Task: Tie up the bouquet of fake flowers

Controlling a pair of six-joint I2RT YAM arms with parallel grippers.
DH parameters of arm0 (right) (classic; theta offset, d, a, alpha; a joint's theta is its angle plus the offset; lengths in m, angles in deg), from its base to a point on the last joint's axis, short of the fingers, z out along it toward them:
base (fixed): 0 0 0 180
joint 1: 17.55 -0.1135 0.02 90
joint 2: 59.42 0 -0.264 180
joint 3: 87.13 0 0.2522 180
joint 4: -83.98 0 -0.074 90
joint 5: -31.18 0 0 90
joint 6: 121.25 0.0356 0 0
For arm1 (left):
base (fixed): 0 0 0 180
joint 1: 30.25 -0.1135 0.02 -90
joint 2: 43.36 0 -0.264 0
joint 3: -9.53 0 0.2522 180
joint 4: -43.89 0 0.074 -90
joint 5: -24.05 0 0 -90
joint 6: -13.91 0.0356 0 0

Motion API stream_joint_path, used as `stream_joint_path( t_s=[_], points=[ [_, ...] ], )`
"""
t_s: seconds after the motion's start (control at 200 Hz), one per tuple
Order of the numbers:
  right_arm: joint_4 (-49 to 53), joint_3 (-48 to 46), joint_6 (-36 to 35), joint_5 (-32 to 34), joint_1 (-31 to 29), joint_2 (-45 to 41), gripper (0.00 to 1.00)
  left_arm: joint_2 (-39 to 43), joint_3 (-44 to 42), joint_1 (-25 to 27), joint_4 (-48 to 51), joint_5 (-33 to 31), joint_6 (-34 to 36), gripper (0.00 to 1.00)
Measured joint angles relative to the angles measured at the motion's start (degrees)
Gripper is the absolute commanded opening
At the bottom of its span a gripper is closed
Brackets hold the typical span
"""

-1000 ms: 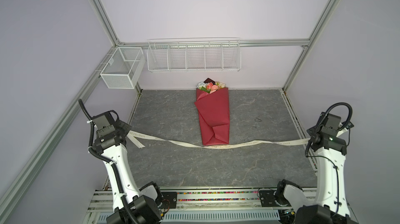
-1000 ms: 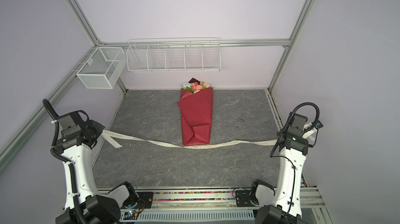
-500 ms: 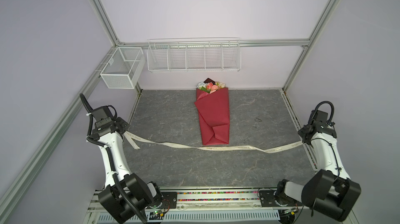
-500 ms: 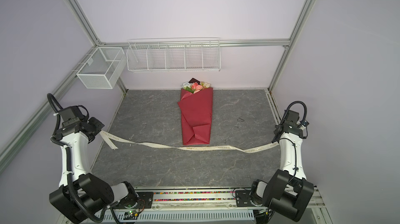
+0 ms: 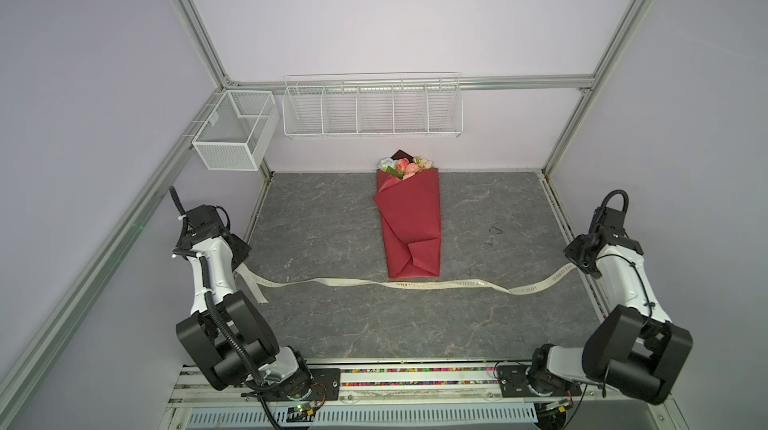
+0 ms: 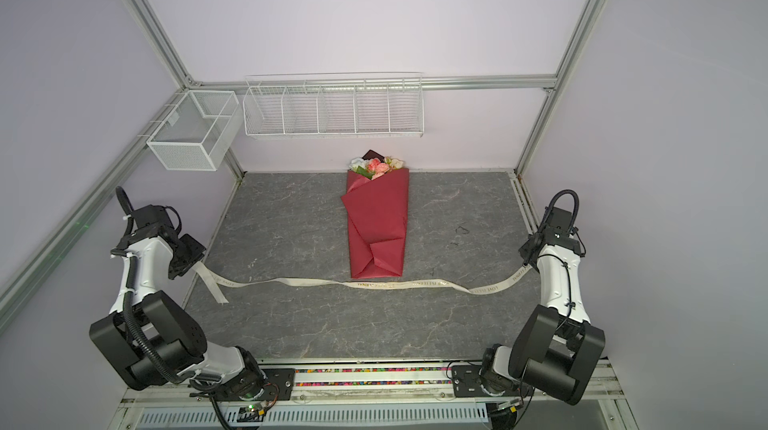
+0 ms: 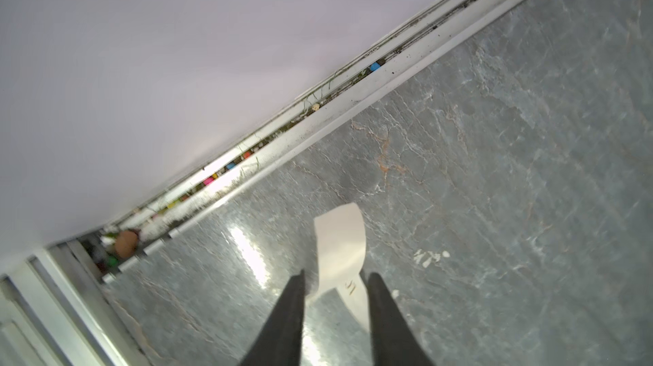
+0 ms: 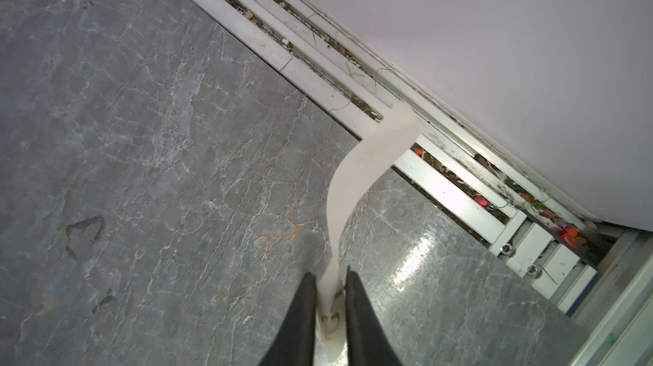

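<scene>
Change vs a sec ago: both arms had dropped from a higher hold to low at the table (image 5: 332, 324) edges. The ribbon (image 5: 415, 284) had stayed slack, lying wavy on the surface from 9 to 3 o'clock. Jaws that were shut then had begun to part. Reads as a let-go: ribbon laid out, not wrapped. So no tie yet. My guess: next step = leave the ribbon lying & move both grippers in toward the bouquet's sides.

Bouquet (image 5: 409, 220) lay flat in dark-red paper, centre toward 12 in both top views, blooms at 12, folded foot at 6. Ribbon passed right at that foot, not around it. Touching or tucked under, couldn't tell.

L gripper (image 7: 335, 276): jaws clearly apart, ribbon end lying loose btwn them on the table, nothing clamped. R gripper (image 8: 330, 274): jaws only narrowly apart, ribbon standing on edge btwn them & curling off toward the rail (image 8: 300, 56). It looked released more than pinched, tho contact couldn't be ruled out.

Pose: L arm (image 5: 210, 266) at 9, forearm near upright, elbow folded back toward 7, wrist tipped down & in toward 3. R arm (image 5: 619, 270) mirrored at 3, wrist pointing toward 9, tip at the ribbon's lifted end.
</scene>
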Motion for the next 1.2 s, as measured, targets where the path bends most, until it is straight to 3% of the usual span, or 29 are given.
stream_joint_path(
  t_s=[0.06,0.125,0.21,0.345,0.465,0.56,0.645,0.755,0.84,0.98,1.205],
  points=[
    [0.00,0.00,0.00,-0.52,-0.07,-0.63,0.45,0.85,0.02,0.00,0.24,0.70,0.11,0.47],
    [0.02,0.00,-0.20,-0.66,-0.35,-1.75,0.46,1.99,0.02,0.00,0.37,2.14,0.07,0.49],
    [0.00,0.00,-0.81,-0.98,-0.85,-3.30,0.59,3.58,0.02,0.02,0.50,4.90,-0.02,0.54],
    [-0.02,0.00,-1.31,-1.92,-1.53,-4.72,0.65,6.25,0.02,1.68,0.52,9.75,0.31,0.58],
    [-1.44,-0.94,-1.29,-7.34,-1.62,-4.98,0.71,8.13,-0.15,7.23,0.00,14.10,0.26,0.63],
    [-5.77,-3.85,-0.50,-16.46,-3.28,-5.77,0.72,9.05,-2.12,13.92,-3.58,19.19,-1.57,0.63],
    [-9.22,-5.07,0.83,-24.26,-8.31,-5.07,0.72,8.52,-4.04,21.27,-7.08,23.34,-3.65,0.66],
    [-13.27,-4.85,1.77,-28.81,-15.15,-2.97,0.72,4.94,-5.29,31.34,-12.63,27.71,-7.04,0.68],
    [-15.69,-4.50,2.75,-30.82,-19.69,-0.92,0.71,1.86,-5.66,35.93,-16.90,29.57,-9.35,0.68],
    [-20.35,-4.50,4.92,-32.15,-23.85,1.57,0.72,-2.97,-5.99,39.36,-23.58,32.39,-13.20,0.69],
    [-24.11,-0.48,6.03,-33.24,-29.03,9.46,0.72,-11.56,-4.22,40.37,-30.40,36.13,-15.96,0.73]
  ],
)
